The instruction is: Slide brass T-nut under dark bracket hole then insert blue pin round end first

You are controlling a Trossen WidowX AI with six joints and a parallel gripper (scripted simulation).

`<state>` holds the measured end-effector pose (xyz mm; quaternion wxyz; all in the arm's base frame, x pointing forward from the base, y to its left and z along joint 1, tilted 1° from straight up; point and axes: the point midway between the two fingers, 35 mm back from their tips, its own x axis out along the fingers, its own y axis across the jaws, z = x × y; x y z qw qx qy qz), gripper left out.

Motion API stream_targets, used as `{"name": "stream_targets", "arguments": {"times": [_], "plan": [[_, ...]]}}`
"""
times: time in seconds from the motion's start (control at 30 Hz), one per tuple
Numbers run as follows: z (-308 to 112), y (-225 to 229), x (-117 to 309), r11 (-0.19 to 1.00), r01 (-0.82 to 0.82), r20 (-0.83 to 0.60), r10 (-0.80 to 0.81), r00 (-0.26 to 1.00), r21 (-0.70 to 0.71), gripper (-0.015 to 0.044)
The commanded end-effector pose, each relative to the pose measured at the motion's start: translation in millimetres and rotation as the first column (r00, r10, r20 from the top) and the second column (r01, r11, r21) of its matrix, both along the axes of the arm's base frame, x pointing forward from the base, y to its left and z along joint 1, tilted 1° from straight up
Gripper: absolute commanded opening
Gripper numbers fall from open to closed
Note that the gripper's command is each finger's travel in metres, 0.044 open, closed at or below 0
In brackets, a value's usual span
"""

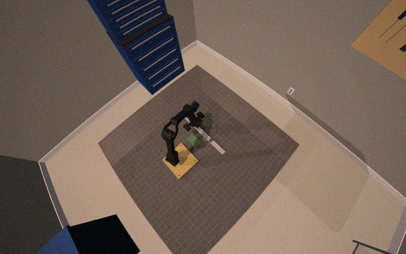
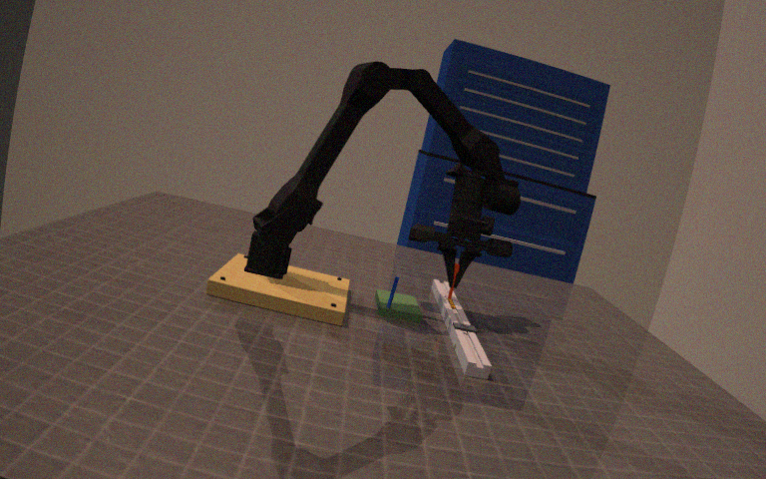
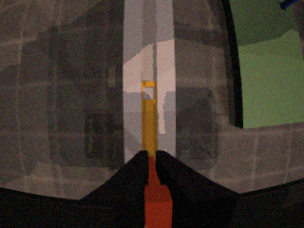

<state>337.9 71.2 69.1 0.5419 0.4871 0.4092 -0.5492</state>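
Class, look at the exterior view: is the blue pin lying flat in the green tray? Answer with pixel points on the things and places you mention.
No, the blue pin (image 2: pixel 393 291) stands up, leaning slightly, from the green tray (image 2: pixel 407 303).

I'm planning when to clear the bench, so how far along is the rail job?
Picked up: the gripper is shut on the orange handle. In hand: the brass T-nut is at the rail's slot, short of the dark bracket; full seating is unclear. Left: reaching the bracket, release, and the blue pin, still at the green tray.
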Motion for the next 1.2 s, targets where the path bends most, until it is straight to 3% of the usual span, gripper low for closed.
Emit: {"name": "stream_targets", "arguments": {"times": [0.0,1.17], "plan": [[0,-8,-1,1.0,-0.003,0.002,0.003,1.0,-0.003,-0.015],[-1,-65,-5,1.0,-0.003,0.002,0.003,1.0,-0.009,-0.015]]}}
